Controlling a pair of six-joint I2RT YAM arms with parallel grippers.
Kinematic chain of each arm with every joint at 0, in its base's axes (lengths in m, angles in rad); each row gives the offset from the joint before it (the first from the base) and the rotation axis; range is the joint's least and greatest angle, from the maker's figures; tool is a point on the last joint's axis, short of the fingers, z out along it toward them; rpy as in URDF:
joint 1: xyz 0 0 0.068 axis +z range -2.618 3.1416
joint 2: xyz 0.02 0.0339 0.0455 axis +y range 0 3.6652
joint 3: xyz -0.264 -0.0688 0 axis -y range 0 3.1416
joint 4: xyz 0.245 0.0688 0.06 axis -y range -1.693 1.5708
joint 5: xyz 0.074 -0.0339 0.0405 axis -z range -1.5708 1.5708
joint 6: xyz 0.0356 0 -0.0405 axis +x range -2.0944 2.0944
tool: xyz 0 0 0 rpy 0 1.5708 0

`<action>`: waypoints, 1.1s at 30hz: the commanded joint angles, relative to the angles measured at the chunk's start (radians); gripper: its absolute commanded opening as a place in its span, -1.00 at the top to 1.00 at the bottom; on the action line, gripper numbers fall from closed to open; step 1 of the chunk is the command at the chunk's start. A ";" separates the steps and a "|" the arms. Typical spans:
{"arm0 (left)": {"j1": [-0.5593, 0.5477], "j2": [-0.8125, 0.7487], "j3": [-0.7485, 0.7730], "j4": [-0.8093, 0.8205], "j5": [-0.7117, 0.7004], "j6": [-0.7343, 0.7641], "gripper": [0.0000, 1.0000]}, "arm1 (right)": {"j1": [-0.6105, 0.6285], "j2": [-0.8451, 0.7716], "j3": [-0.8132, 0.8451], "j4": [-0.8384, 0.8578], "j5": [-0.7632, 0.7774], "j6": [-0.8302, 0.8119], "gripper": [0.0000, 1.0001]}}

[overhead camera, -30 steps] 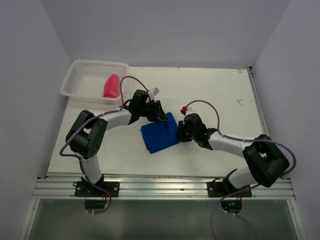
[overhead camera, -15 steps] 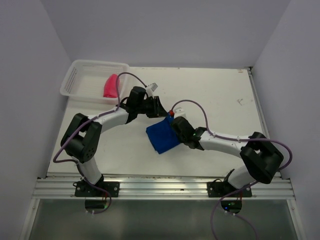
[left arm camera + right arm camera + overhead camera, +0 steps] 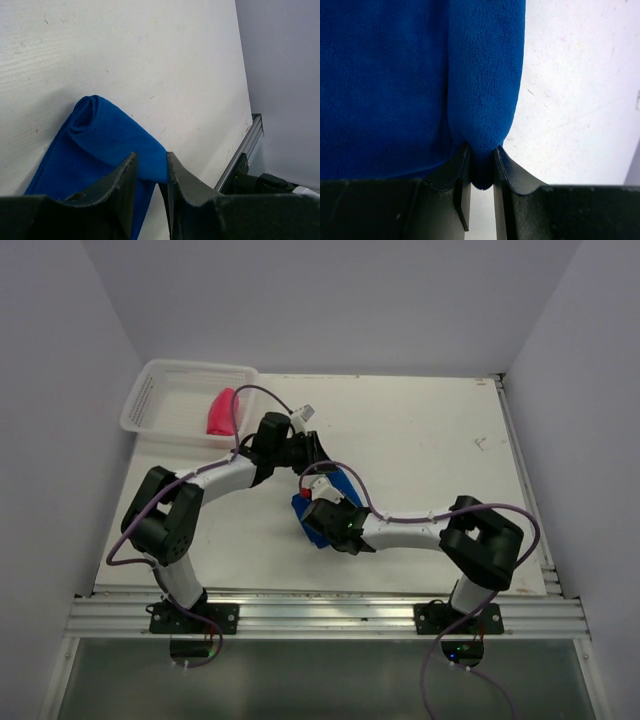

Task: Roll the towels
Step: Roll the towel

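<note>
Two towels are showing in the overhead view. The pink towel (image 3: 220, 412) is lying bunched inside the white mesh basket (image 3: 150, 390), toward its right half and resting apart from the other cloth. The blue towel (image 3: 304, 510) is lying on the white surface (image 3: 430, 430) near the basket, off the basket's near right corner, and both arms are converging on it there. The left gripper (image 3: 151, 160) is working at the side of the blue towel that faces the basket; its two dark fingers are standing close together with the blue cloth lying below them, so it is not gripping the blue towel. In that wrist view one end of the cloth is curling into a loose roll against the surface. The right gripper (image 3: 481, 155) is coming in from the side turned away from the basket, its arm lying low across the surface. Its fingers are pinching a thick rounded fold of the blue towel, with the cloth bulging above the narrow gap and a little poking below it. The rest of the blue cloth is spreading flat beside that fold.
</note>
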 commanded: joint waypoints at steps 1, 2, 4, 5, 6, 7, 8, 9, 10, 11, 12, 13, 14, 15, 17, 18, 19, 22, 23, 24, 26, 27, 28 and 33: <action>0.012 0.006 0.027 0.062 0.037 -0.022 0.34 | 0.046 0.062 0.054 -0.061 0.096 -0.028 1.00; 0.011 0.012 0.027 0.075 0.042 -0.033 0.34 | 0.065 0.076 0.065 -0.070 0.107 -0.029 1.00; 0.011 0.013 0.023 0.088 0.048 -0.040 0.34 | 0.077 0.105 0.093 -0.094 0.124 -0.032 1.00; 0.009 0.013 0.023 0.098 0.051 -0.045 0.34 | 0.085 0.133 0.102 -0.102 0.135 -0.031 1.00; 0.009 0.015 0.021 0.102 0.053 -0.047 0.34 | 0.089 0.145 0.119 -0.120 0.142 -0.031 1.00; 0.008 0.016 0.021 0.106 0.056 -0.048 0.34 | 0.093 0.157 0.128 -0.128 0.150 -0.029 1.00; 0.006 0.016 0.018 0.120 0.057 -0.051 0.34 | 0.097 0.180 0.134 -0.136 0.159 -0.026 1.00; 0.004 0.019 0.015 0.129 0.060 -0.056 0.34 | 0.099 0.190 0.145 -0.147 0.164 -0.026 1.00; 0.000 0.029 0.012 0.138 0.074 -0.060 0.34 | 0.103 0.197 0.151 -0.150 0.168 -0.026 1.00; -0.002 0.036 0.009 0.167 0.083 -0.072 0.34 | 0.105 0.210 0.154 -0.153 0.170 -0.026 1.00; -0.005 0.045 0.006 0.181 0.093 -0.079 0.34 | 0.105 0.216 0.162 -0.157 0.170 -0.023 1.00; -0.009 0.064 0.004 0.194 0.108 -0.083 0.34 | 0.108 0.220 0.163 -0.159 0.170 -0.023 1.00; -0.014 0.072 0.003 0.222 0.119 -0.088 0.34 | 0.109 0.222 0.166 -0.160 0.170 -0.022 1.00; -0.017 0.079 0.000 0.233 0.123 -0.091 0.34 | 0.109 0.230 0.170 -0.163 0.172 -0.022 1.00; -0.032 0.102 -0.005 0.256 0.131 -0.091 0.34 | 0.111 0.234 0.171 -0.165 0.172 -0.022 1.00; -0.034 0.111 -0.008 0.263 0.134 -0.093 0.34 | 0.111 0.237 0.171 -0.164 0.172 -0.020 1.00; -0.038 0.124 -0.014 0.278 0.133 -0.096 0.34 | 0.112 0.237 0.171 -0.165 0.170 -0.019 1.00; -0.040 0.151 -0.026 0.284 0.125 -0.096 0.34 | 0.116 0.237 0.168 -0.160 0.167 -0.016 1.00; -0.040 0.161 -0.031 0.284 0.122 -0.087 0.34 | 0.114 0.237 0.165 -0.159 0.165 -0.016 1.00; -0.040 0.168 -0.032 0.281 0.111 -0.083 0.35 | 0.116 0.234 0.165 -0.156 0.162 -0.014 1.00; -0.042 0.190 -0.034 0.255 0.096 -0.063 0.35 | 0.116 0.225 0.157 -0.150 0.156 -0.009 0.96; -0.043 0.194 -0.036 0.241 0.081 -0.057 0.35 | 0.116 0.219 0.154 -0.145 0.156 -0.002 0.93; -0.042 0.197 -0.039 0.220 0.071 -0.047 0.36 | 0.116 0.204 0.151 -0.142 0.152 0.003 0.91; -0.042 0.200 -0.074 0.203 0.042 -0.033 0.36 | 0.116 0.153 0.133 -0.122 0.139 0.041 0.64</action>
